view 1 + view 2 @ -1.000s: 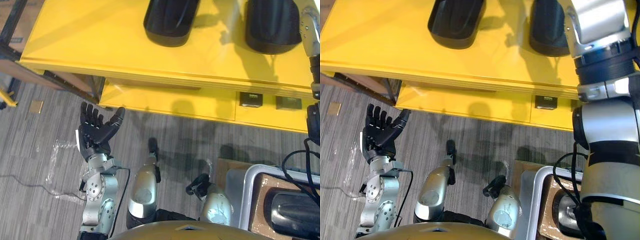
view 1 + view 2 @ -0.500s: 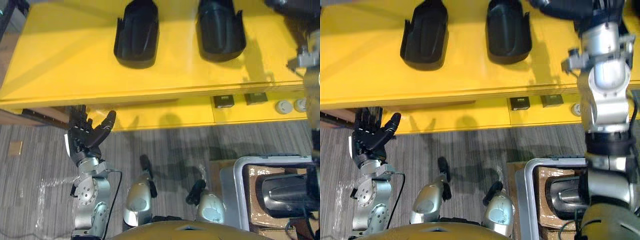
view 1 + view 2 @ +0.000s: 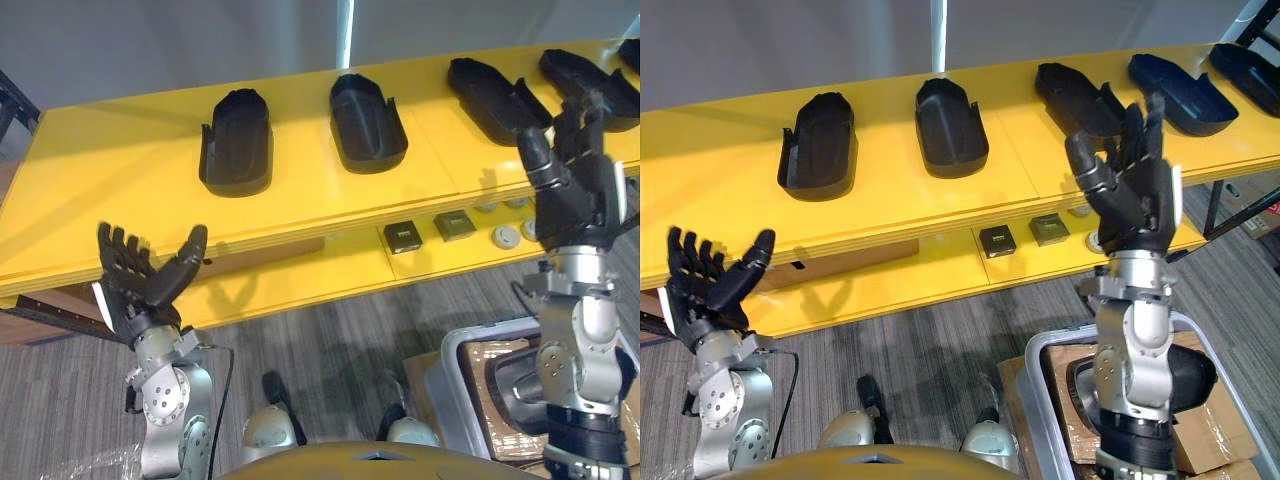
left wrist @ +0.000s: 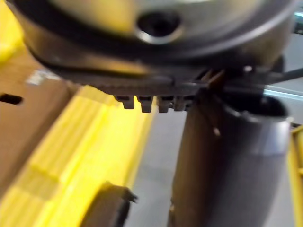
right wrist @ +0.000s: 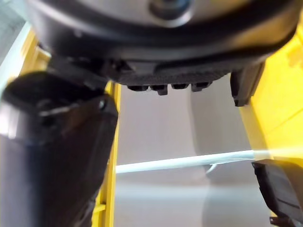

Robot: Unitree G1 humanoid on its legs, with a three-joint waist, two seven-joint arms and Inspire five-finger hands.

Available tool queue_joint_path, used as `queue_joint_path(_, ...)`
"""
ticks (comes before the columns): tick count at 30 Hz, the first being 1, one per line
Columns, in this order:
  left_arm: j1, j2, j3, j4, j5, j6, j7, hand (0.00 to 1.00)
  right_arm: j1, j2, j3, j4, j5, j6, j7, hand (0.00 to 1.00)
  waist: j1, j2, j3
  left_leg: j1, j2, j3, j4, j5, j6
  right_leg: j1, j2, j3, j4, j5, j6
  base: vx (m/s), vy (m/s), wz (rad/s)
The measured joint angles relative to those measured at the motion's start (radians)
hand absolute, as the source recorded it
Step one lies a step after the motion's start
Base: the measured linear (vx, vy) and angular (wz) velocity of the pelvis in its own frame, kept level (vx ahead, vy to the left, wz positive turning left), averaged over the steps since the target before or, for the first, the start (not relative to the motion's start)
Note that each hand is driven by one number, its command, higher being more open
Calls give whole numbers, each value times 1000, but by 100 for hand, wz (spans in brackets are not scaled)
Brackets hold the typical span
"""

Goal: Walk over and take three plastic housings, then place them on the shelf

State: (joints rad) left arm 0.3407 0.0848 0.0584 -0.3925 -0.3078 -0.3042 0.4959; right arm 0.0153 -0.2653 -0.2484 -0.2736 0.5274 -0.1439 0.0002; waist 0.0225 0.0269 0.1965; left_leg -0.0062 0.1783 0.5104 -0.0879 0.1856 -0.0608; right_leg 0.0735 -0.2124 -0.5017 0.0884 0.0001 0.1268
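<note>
Housings [image 3: 237, 140] on yellow shelf [image 3: 120, 190], long axes approx front-to-back; left hand [image 3: 140, 287] & right hand [image 3: 577, 190] fingers apart

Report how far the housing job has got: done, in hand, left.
Done: five black plastic housings lie in a row on the yellow shelf; which ones the robot placed cannot be told. In hand: nothing; the left hand and the right hand are raised, open and empty. Left: possibly more, since a dark housing-like part sits in the grey bin by the right arm.
</note>
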Motion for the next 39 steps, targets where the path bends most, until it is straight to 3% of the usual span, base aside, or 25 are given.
queue_joint_path(5,-19,-12,-8,-34,49,-29,-5,100,37,84,54,-1,9,-60,-108,100,-1,18,-18,15,8,32,0,-6,2,0,13,31,-31,14,-3,-1,17,-19)
queue_joint_path(8,-21,-13,-21,-52,119,-62,33,100,99,119,70,-2,-9,-60,-136,100,-9,13,-22,19,11,83,0,-8,-6,-26,20,85,-50,35,-7,7,33,-47)
queue_joint_path(11,-40,-12,-44,-84,157,-75,75,100,178,125,73,-1,21,-60,-138,100,-40,2,-29,41,10,156,2,-10,-7,-55,20,155,-62,60,-7,27,32,-65)
queue_joint_path(15,-88,-10,-137,-86,153,-90,6,100,246,127,63,-1,41,-83,-157,100,-88,-9,-50,55,12,196,0,-27,-18,-67,25,192,-74,68,-7,11,15,-38)
queue_joint_path(17,-108,-6,-232,-86,147,-89,-81,100,268,138,64,-3,34,-89,-170,100,-111,-14,-61,64,15,242,0,-33,-25,-95,31,242,-74,74,-8,-13,19,-58)
queue_joint_path(20,-110,-3,-283,-86,140,-88,-126,100,301,151,64,-11,25,-89,-175,100,-120,-14,-64,101,22,316,3,-43,-38,-115,47,317,-74,82,-10,-16,7,-73)
queue_joint_path(26,-153,37,-284,-62,78,-88,-102,100,397,149,15,-18,27,-89,-130,100,-171,-20,-78,143,42,416,18,-63,-63,-144,87,430,-88,103,-17,-16,-21,-65)
queue_joint_path(31,-188,40,-241,-42,78,-81,-57,100,407,95,-18,-18,31,-89,-46,100,-177,-22,-79,140,46,357,138,-175,-72,-162,97,543,-96,121,-11,-84,-11,-65)
queue_joint_path(33,-187,40,-217,-43,78,-68,-50,100,390,71,-11,-18,16,-89,-32,100,-157,-20,-81,113,50,265,234,-259,-75,-166,102,584,-95,124,-7,-115,-9,-62)
queue_joint_path(36,-152,39,-160,-44,78,-40,-39,100,342,30,20,-17,13,-88,-9,100,-109,14,-101,20,35,-42,435,-431,-55,-165,146,652,-92,123,-17,-97,68,-74)
queue_joint_path(38,-125,38,-111,-48,77,-40,-41,100,301,28,55,-13,9,-88,4,100,-102,27,-110,0,20,-134,486,-480,-44,-162,155,665,-100,125,-16,-69,127,-32)
queue_joint_path(39,-125,38,-98,-49,77,-40,-41,100,291,28,66,-11,8,-88,5,100,-99,24,-110,-3,17,-133,489,-485,-45,-163,152,665,-104,126,-14,-38,122,-5)
